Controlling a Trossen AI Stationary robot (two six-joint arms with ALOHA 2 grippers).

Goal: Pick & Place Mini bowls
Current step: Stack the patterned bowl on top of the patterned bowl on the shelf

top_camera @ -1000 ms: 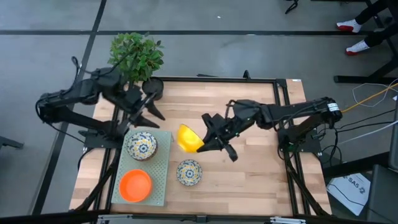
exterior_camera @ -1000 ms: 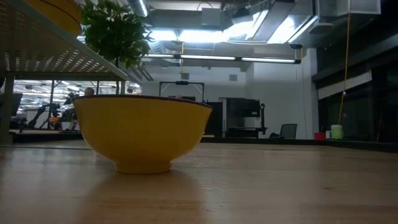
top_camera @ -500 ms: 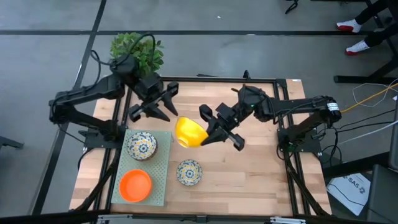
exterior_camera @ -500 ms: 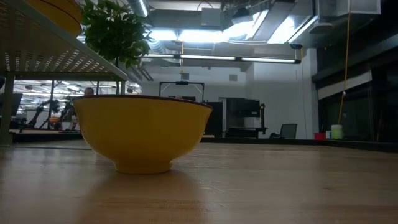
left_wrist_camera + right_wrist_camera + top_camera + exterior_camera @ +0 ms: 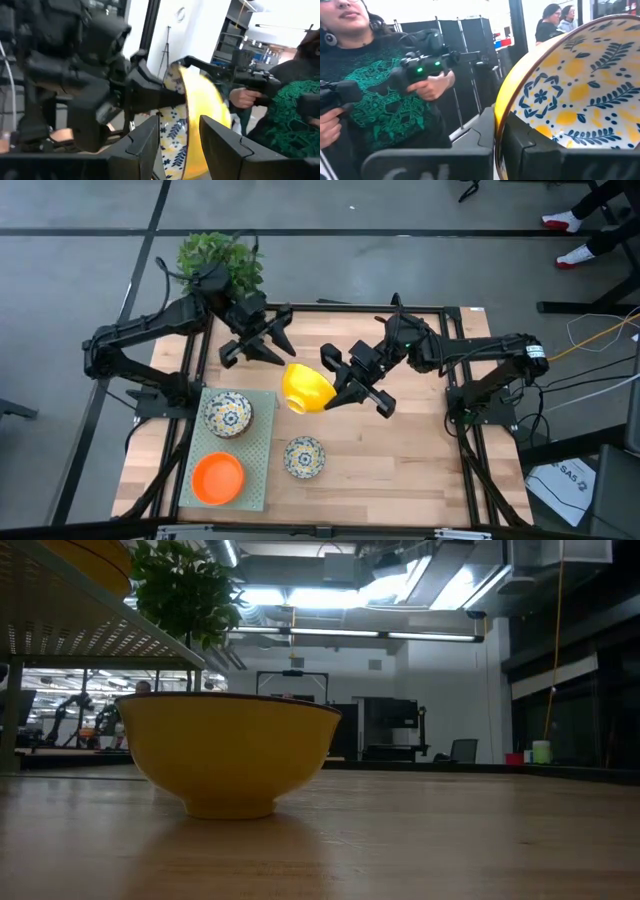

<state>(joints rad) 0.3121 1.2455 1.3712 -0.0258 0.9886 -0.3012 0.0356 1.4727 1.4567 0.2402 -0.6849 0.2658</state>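
Grey floor surrounds the wooden table. Beyond it, a dim hall: bright ceiling strip lights, exposed ducts, a distant office chair.

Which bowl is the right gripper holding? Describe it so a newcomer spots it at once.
Look above the middle of the wooden table, between the two arms. The right gripper pinches the rim of a tilted bowl in mid-air. Unlike the bowls lying flat below, it shows its plain yellow outside from above.
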